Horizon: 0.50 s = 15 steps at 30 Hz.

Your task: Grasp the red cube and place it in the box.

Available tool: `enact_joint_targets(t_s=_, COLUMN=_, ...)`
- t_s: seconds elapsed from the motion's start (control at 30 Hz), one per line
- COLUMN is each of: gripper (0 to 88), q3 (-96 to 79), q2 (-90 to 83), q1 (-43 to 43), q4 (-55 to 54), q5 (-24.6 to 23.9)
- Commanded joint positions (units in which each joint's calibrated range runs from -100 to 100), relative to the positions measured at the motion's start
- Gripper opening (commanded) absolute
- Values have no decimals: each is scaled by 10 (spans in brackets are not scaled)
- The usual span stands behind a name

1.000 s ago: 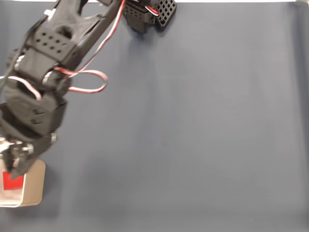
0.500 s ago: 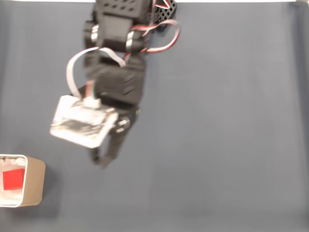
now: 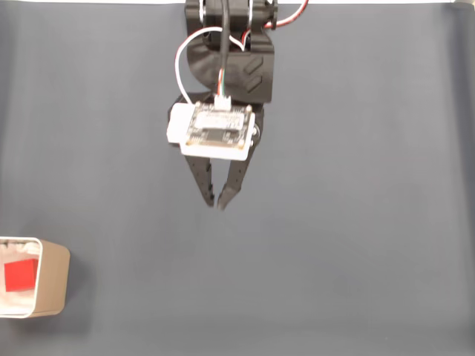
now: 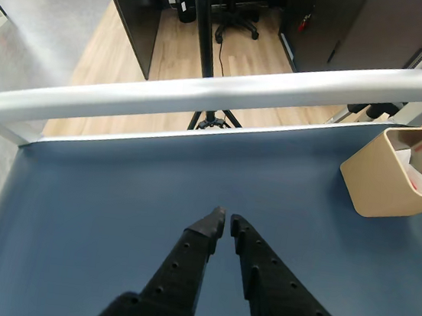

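Red cube (image 3: 20, 275) in beige box (image 3: 53, 280) with white interior; black gripper (image 3: 217, 203) with perforated fingers (image 4: 182, 270); plain dark blue mat (image 3: 356, 185); white circuit board (image 3: 215, 128); silver rail (image 4: 203, 95).

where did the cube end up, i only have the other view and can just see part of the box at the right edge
Observer: In the fixed view the red cube lies inside the box, on its white interior.
Operator: is the gripper anywhere near it
Observer: No. The gripper is out over the bare blue mat, well apart from the box, which sits at the lower left edge of the fixed view.
Operator: anything else on the mat
Observer: Nothing besides the box and the arm. The white circuit board sits on top of the arm, just behind the fingers, which are nearly together with nothing between them.
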<state>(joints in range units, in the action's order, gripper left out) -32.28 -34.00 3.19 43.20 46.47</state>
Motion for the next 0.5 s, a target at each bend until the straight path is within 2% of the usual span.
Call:
enact_joint_targets(t_s=0.0, gripper=0, q3=-80, q2=-85, q1=-9, q4=-30, q5=13)
enact_joint_targets(t_s=0.47, gripper=4, q3=-383, q2=-304, q1=-37, q4=-51, q5=28)
